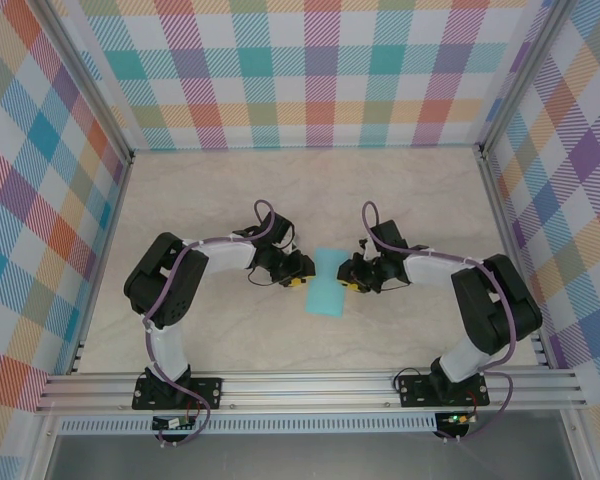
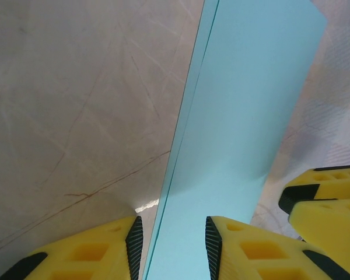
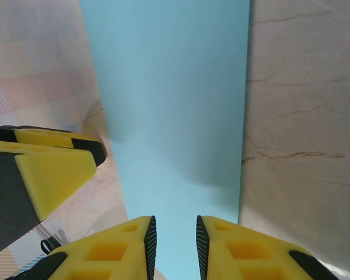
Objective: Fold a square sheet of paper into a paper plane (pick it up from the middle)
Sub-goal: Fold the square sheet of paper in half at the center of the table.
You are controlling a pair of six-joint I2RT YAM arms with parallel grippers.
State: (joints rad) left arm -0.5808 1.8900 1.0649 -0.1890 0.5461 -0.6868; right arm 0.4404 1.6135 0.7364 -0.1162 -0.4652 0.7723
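Note:
The turquoise sheet of paper [image 1: 327, 283] lies in the middle of the table as a narrow upright rectangle. Two layers show along its long edge [image 2: 186, 116], so it looks folded in half. My left gripper [image 1: 302, 280] sits at its left side, jaws a little apart and low over the paper's edge [image 2: 174, 245]. My right gripper [image 1: 351, 282] faces it from the right side, jaws narrowly apart over the sheet [image 3: 174, 245]. Paper [image 3: 175, 105] runs beneath both pairs of fingertips, and neither pair pinches it. Each wrist view catches the other gripper's yellow fingers [image 2: 326, 198] [image 3: 52, 169].
The beige marble-patterned tabletop [image 1: 230, 190] is bounded by checked walls [image 1: 310, 70] behind and at both sides. An aluminium rail [image 1: 310, 385] at the near edge carries the two arm bases.

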